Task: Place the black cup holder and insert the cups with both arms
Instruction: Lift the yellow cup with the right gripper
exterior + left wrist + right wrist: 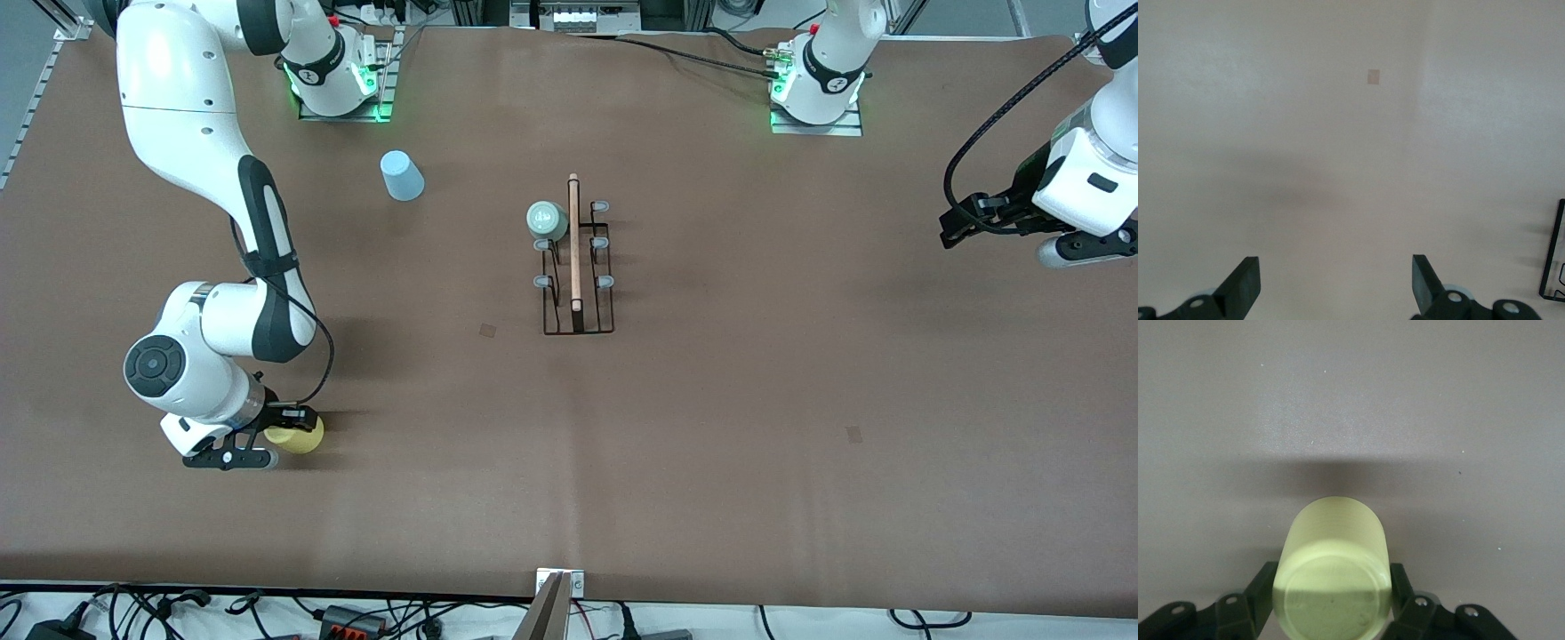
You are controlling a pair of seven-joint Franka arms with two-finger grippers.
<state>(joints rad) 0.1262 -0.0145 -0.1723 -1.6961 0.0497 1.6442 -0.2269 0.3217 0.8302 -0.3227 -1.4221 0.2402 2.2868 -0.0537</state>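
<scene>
Front view: right gripper [283, 433] hides most of yellow cup [302, 436].

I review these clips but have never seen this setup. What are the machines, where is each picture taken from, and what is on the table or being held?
Two white robot arms work at a brown table. The big picture comes from a high camera facing them; the other two come from cameras on each arm's wrist.

In the middle stands the black cup holder, a wire rack with a wooden rod handle. A mint green cup already sits upside down on one peg. A light blue cup stands on the table toward the right arm's end.

The right gripper is down at the table with its fingers at the sides of the yellow cup. The left gripper waits, open and empty, over bare table at the left arm's end.
</scene>
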